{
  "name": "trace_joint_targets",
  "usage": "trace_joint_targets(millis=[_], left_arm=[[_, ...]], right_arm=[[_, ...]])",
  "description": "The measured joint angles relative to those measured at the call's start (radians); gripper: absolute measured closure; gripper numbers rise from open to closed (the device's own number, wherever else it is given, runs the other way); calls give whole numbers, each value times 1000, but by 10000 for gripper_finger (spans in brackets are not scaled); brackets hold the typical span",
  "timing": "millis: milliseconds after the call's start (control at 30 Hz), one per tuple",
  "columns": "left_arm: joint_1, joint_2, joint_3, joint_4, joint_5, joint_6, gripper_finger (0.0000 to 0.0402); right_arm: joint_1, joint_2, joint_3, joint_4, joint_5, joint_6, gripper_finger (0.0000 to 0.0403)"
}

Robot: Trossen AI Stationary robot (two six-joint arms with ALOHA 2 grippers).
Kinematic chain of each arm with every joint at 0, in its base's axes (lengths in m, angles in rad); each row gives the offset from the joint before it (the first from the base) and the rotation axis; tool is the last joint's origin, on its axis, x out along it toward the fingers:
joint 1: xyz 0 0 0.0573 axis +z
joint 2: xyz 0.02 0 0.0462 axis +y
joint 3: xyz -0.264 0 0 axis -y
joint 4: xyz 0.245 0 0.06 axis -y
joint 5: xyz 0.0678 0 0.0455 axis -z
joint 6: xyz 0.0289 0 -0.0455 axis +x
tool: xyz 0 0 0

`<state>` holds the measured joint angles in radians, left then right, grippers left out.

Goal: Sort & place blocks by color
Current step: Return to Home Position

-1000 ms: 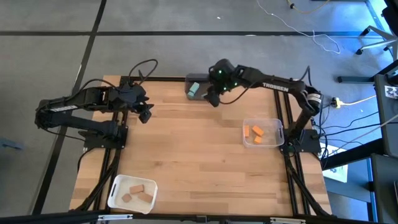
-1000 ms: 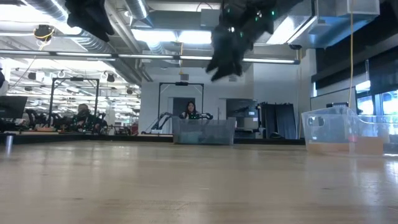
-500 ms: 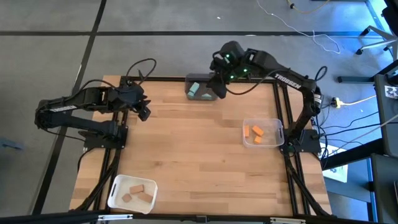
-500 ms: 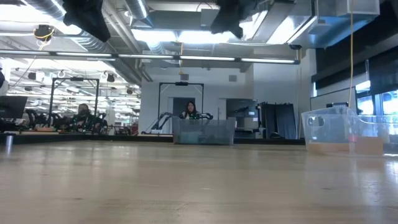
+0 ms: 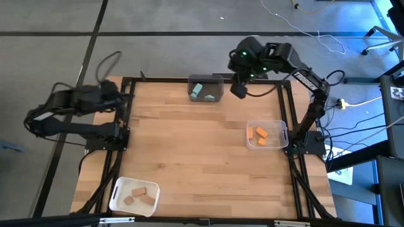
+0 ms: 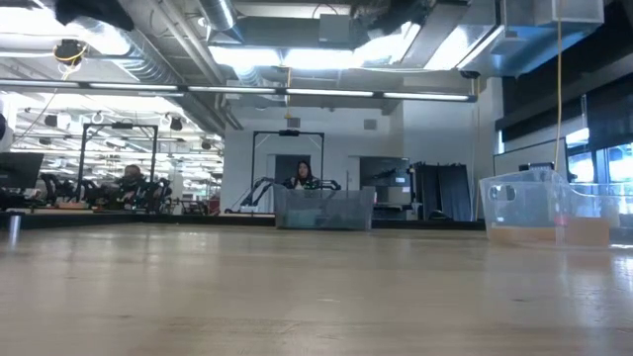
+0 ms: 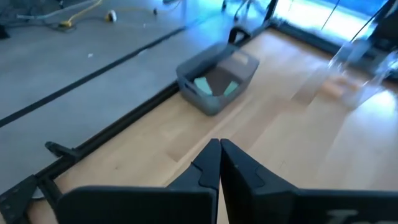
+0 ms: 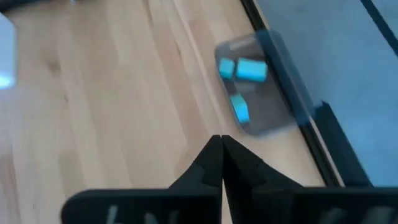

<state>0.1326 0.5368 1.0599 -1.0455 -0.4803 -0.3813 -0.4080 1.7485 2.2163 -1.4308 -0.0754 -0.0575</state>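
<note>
Wood in pale planks makes the top of the table [image 5: 189,157], and every block in sight sits inside a bin. At the near left corner is a white bin [image 5: 113,195] with a few tan blocks [image 5: 139,191] in it. Farther in, close to the right edge, is a clear bin [image 5: 265,147] that holds a few orange blocks [image 5: 261,133]. At the far edge, near the middle, stands a dark grey bin [image 5: 214,93]. Three teal blocks [image 8: 250,70] lie in it, two toward its left end and one near its middle. The three bins are well apart from each other. The right claw [image 8: 221,139] hangs high in the air just to the right of the dark grey bin, over the far part of the table. Its two dark fingers are pressed tight together, and there is nothing between them. The left claw [image 7: 219,144] is up by the far left corner of the table, near the black frame [image 5: 164,80] that runs round the edge. It points across the corner toward the dark grey bin. Its fingers are pressed tight together too, and it holds nothing. Behind the table is a big room with bright lamps, and a person [image 6: 302,176] sits there, far away.
</note>
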Motion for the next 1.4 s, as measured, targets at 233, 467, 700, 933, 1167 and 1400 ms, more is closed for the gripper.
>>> trace_joint_targets(millis=[233,467,700,933,1167,1400], left_arm=[[0,-175,0,-31,24,0,401],[0,-257,0,-86,27,47,401],[0,-281,0,-67,38,108,401],[-1,-334,-115,119,136,202,401],[0,-462,-255,208,152,227,401],[0,-531,-297,241,159,234,401]], right_arm=[[48,-49,87,-137,94,52,401],[141,-258,-65,-134,237,178,402],[263,-548,-472,146,292,285,403],[326,-823,-886,506,284,275,403],[328,-1049,-1137,614,285,390,403],[327,-1259,-1331,740,284,382,403]])
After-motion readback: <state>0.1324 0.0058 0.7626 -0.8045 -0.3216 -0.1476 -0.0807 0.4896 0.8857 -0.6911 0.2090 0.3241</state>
